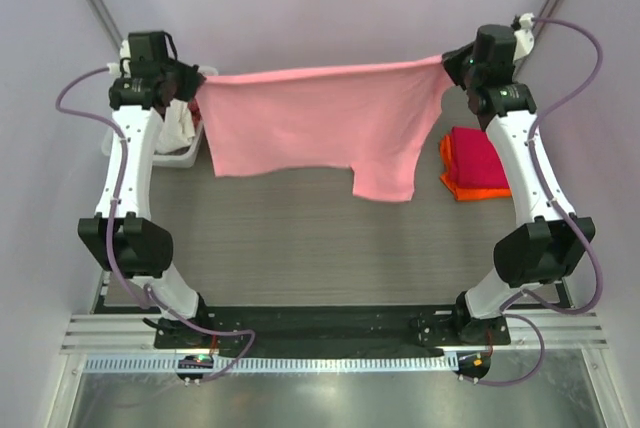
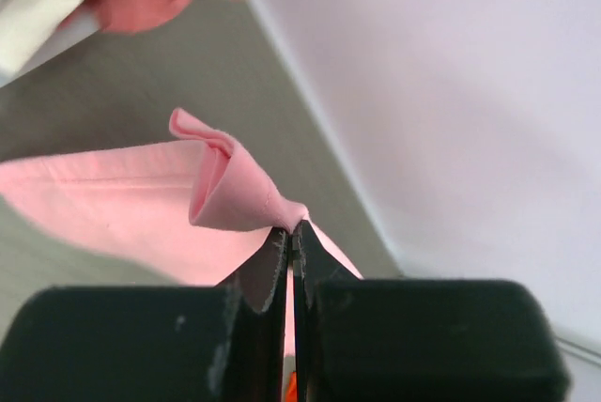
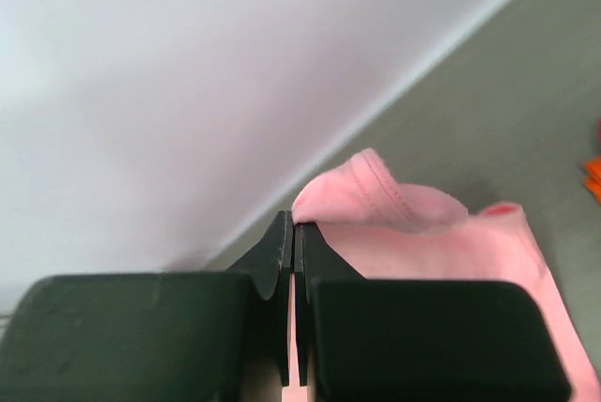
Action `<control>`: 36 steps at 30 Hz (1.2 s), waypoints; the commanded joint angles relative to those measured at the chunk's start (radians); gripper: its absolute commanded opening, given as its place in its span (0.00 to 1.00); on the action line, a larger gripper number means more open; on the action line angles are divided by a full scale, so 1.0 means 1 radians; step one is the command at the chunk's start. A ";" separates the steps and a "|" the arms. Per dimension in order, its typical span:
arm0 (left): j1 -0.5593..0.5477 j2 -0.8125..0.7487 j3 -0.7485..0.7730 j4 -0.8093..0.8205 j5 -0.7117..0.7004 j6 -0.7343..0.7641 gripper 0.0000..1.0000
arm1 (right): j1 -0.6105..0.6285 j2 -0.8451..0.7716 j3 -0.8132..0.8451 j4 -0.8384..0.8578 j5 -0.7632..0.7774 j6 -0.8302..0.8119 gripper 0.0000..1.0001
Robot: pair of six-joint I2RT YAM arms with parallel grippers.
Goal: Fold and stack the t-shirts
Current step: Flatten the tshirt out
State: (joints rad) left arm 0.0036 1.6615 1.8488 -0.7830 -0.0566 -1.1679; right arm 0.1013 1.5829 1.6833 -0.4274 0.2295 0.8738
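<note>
Pink t-shirt point(image 1: 320, 118) is suspended over the far half of the table point(image 1: 300, 248), stretched taut between the two arms. Its long axis runs left to right and the top edge is nearly straight. The left gripper point(image 2: 291, 229) is pinched fully closed on one upper corner, where the fabric bunches into a small cone just past the tips. The right gripper point(image 3: 293, 224) is likewise closed, with no gap visible, on the opposite corner, where a stitched hem curls over the tips. Each arm is equally close to its own corner. The body of the shirt hangs from the fingers down toward the near side. One lobe, probably a sleeve, hangs lower at the right. Whether the lower edge touches the table cannot be told. The material is thin, soft knit, matte, limp and lightly wrinkled. The tabletop is grey with a fine linear grain. A folded stack point(image 1: 478, 160), magenta on orange, lies just beside the right arm. A white bin point(image 1: 165, 160) holding pale cloth sits near the left arm. Judgement: the coming lay-down depends on both grippers lowering together with the span kept level.
</note>
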 commanded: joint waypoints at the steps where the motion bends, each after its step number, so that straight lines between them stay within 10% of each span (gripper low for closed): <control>1: 0.032 0.052 0.211 -0.036 0.007 0.025 0.00 | -0.051 -0.012 0.196 0.087 -0.122 -0.009 0.01; 5: 0.062 0.058 0.241 0.037 0.044 0.040 0.00 | -0.087 0.005 0.222 0.093 -0.185 -0.009 0.01; 15: 0.064 -0.161 -0.531 0.520 0.173 0.042 0.00 | -0.089 -0.148 -0.479 0.393 -0.285 0.039 0.01; 23: 0.062 -0.307 -1.040 0.625 0.143 0.086 0.00 | -0.087 -0.354 -0.925 0.515 -0.234 0.053 0.01; 36: 0.062 -0.730 -1.424 0.516 0.097 0.155 0.01 | -0.089 -0.842 -1.350 0.296 -0.124 0.088 0.02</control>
State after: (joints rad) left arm 0.0559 1.0378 0.4706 -0.2451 0.0647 -1.0477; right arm 0.0193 0.8452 0.3828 -0.0643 0.0425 0.9356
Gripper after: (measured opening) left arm 0.006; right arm 0.028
